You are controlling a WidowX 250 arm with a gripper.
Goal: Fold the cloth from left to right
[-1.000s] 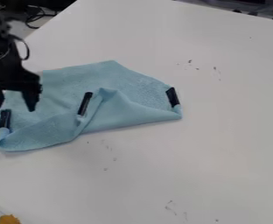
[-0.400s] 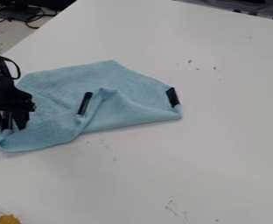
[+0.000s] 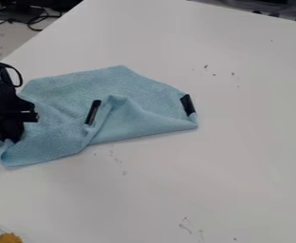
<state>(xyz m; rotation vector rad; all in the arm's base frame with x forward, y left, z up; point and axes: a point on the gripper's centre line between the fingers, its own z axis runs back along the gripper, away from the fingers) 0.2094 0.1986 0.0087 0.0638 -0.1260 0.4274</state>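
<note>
- The blue cloth lies on the white table, spread to both sides of the middle black strip.
- Left of that strip, the gripper is at the cloth's corner, fingers drawn together, apparently pinching fabric.
- Right of the strip, the lower edge is rucked and turned up; that hardly counts as the fold asked for.
- The grasp looks made; lifting the left end, carrying it rightward past the strip, laying it down and releasing remain.

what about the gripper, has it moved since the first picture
Yes: judged against the table, the gripper has moved down in the view, to the left end of the cloth.
</note>
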